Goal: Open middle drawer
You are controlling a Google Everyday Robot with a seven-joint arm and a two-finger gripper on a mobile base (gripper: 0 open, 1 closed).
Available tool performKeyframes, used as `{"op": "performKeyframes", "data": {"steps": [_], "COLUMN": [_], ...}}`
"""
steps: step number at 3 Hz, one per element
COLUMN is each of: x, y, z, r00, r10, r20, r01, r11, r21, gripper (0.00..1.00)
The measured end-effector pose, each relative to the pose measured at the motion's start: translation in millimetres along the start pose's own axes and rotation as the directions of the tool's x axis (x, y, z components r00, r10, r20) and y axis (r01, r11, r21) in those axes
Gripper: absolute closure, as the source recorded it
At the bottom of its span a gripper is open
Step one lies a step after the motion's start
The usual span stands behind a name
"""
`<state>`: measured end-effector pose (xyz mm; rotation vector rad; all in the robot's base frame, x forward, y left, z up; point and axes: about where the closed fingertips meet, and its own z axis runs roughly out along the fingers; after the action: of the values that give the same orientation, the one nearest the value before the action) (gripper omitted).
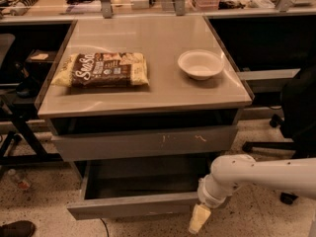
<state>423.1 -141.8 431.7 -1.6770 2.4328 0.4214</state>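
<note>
Grey and plain-fronted, the middle drawer (pixel 133 205) stands well out of the cabinet at 6 o'clock, its smooth inside open to sight below the scratched top drawer (pixel 143 142). The gripper (pixel 199 218) hangs at the right end of the drawer's front, toward 5 o'clock, on a white arm (pixel 256 174) reaching in from 3 o'clock. It seems to touch or sit just beside the front's lower edge, and I cannot tell whether it is spread or closed.

I judge the pull nearly done. To finish it well, draw straight out toward 6 o'clock, square to the front. A tug from one end can skew the drawer on its runners, so keep the force level and slow, and stop before the runners end. On the table (pixel 148 90), the bag (pixel 103 69) at 10 o'clock and the bowl (pixel 200 64) at 1 o'clock should not be jolted.
</note>
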Motion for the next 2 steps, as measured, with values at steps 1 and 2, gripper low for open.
{"op": "performKeyframes", "data": {"steps": [1, 2], "x": [-2, 11], "y": [2, 17], "z": [24, 35], "r00": [0.999, 0.998], "r10": [-0.029, -0.045], "r20": [-0.018, -0.047], "r01": [0.027, 0.04], "r11": [0.9981, 0.9931], "r21": [-0.054, -0.111], "gripper": [0.0, 0.0]}}
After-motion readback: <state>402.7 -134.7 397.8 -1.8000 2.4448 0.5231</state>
